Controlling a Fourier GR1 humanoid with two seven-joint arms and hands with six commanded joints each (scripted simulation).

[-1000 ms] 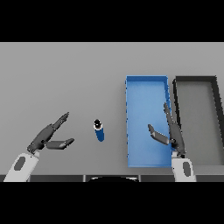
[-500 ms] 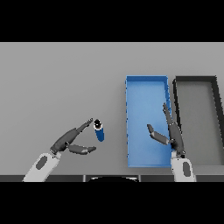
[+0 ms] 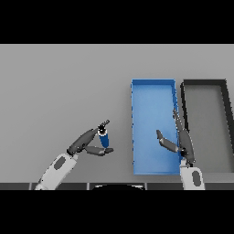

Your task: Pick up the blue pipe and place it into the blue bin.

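Note:
The blue pipe (image 3: 104, 138) is a short blue cylinder with a dark top, standing on the grey table left of the blue bin (image 3: 153, 92). My left hand (image 3: 87, 142) is right at the pipe, fingers stretched along its far side and thumb below it, so the pipe sits in the gap; the hand is open. My right hand (image 3: 180, 142) hovers open over the blue bin's right front part, fingers straight and pointing away from me.
A dark grey bin (image 3: 204, 84) stands directly right of the blue bin, its walls nearly touching it. Bare grey table stretches to the left and behind the pipe.
My left hand has travelled right across the table, reaching the pipe and bracketing it between fingers and thumb. The pipe, the bins and my right hand have stayed in place.

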